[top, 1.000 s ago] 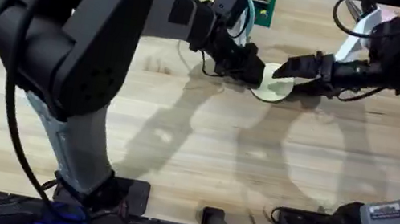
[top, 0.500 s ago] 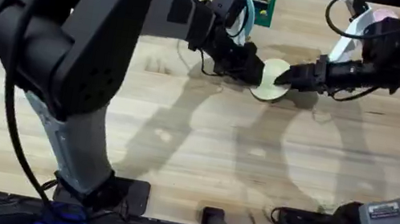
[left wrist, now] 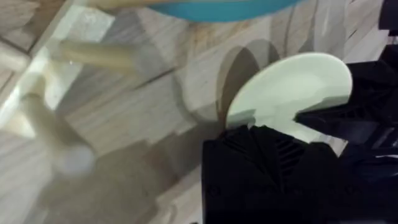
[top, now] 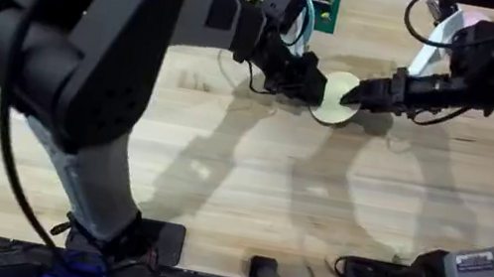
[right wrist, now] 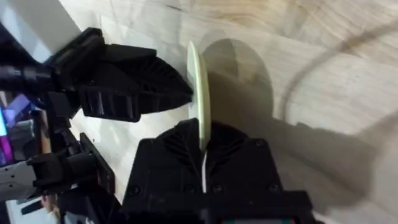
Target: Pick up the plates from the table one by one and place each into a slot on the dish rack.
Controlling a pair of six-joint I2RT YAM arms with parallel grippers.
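One cream-yellow plate (top: 338,99) sits at the far middle of the surface (top: 249,189), raised on edge and tilted, with its lower rim near the wood.

- Right pincer (top: 359,94): reaches in from the right side and is clenched on the plate's right rim. In the right wrist view the plate (right wrist: 198,93) appears edge-on, a thin pale line seated between this pincer's own two fingers (right wrist: 205,163).
- Left pincer (top: 314,84): reaches in from the left and meets the plate's left rim. In the left wrist view the plate (left wrist: 292,93) lies directly beyond this pincer's black fingers (left wrist: 264,168), its lower rim hidden behind them. The left pincer does not grip the rim but only rests against it, shut.

The plate stands between the two pincers, which face each other across it.

A green stand (top: 322,0) with coloured pieces is just behind the left pincer, at the far edge of the surface.
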